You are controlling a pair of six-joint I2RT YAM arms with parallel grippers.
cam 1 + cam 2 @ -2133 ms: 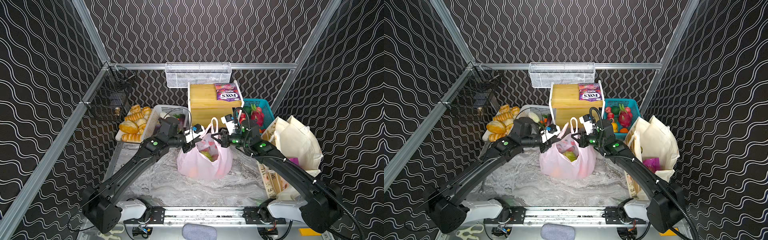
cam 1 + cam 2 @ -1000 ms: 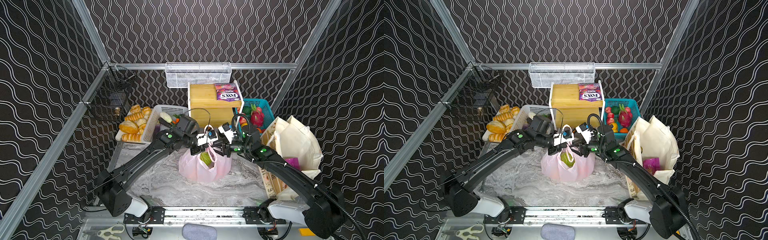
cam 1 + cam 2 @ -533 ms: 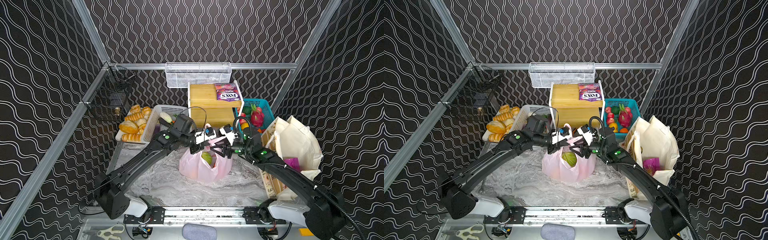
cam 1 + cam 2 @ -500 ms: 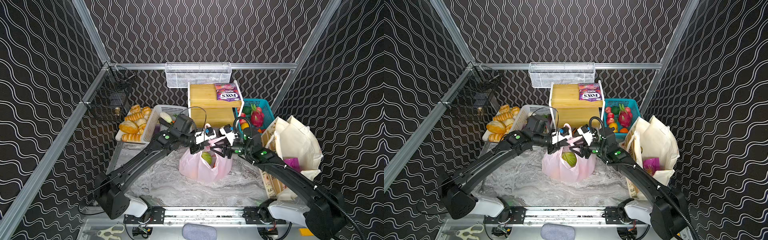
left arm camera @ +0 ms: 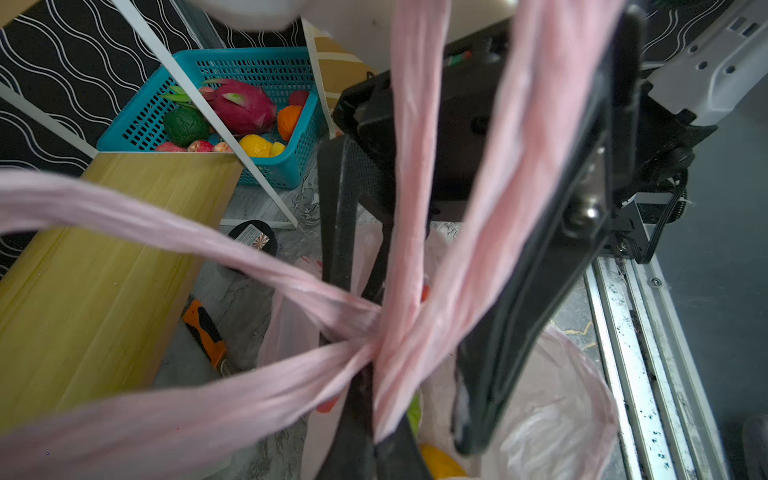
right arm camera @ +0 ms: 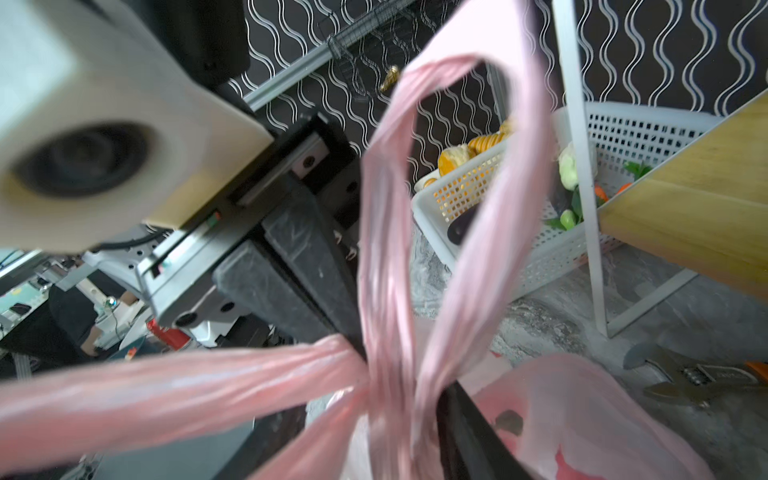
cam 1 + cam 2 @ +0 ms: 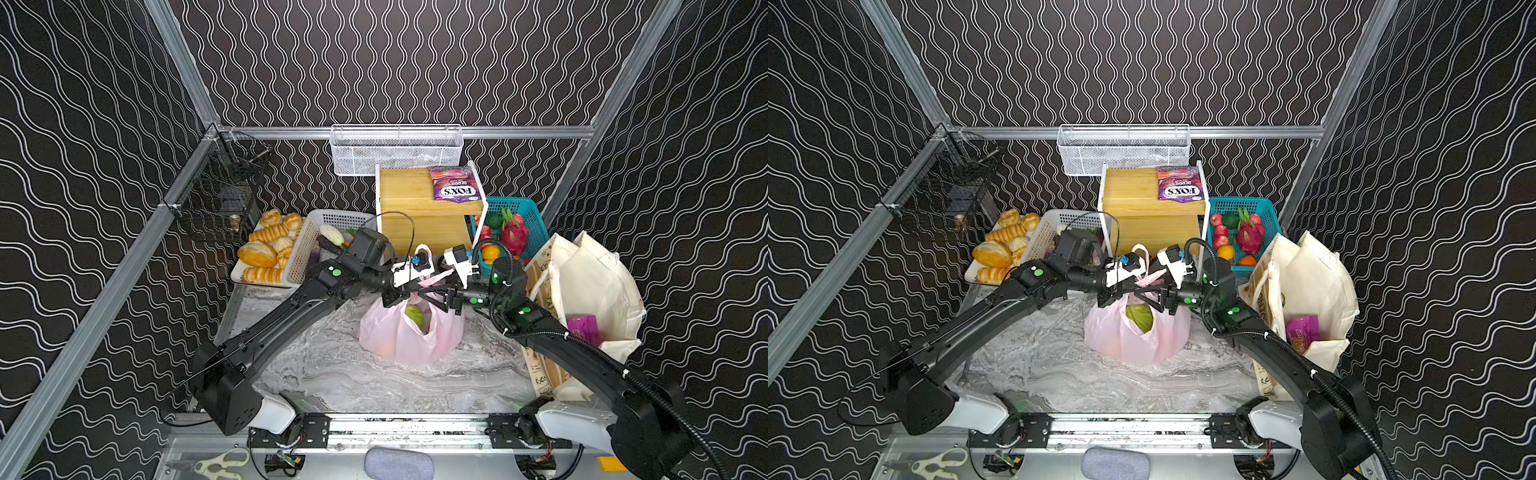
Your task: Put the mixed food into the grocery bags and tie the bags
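Pink film is all that holds this knot, so treat it gently. Your left gripper [image 7: 400, 296] is clamped shut on one twisted handle of the pink plastic bag [image 7: 405, 343], which sits just in front of the wooden shelf [image 7: 415, 208]. Your right gripper [image 7: 431, 297] has its jaws apart, and the other handle loop [image 5: 415, 166] runs loose between them.

The handles cross, but I judge the knot not yet drawn tight. If you pull with the left before the right closes, the loop may slip free and the crossing may undo. Pull too hard and the thin film could stretch or tear, or the bag could tip and spill the cabbage [image 7: 414, 316]. A FOX'S packet [image 7: 457, 189] lies unpacked on top of the shelf.
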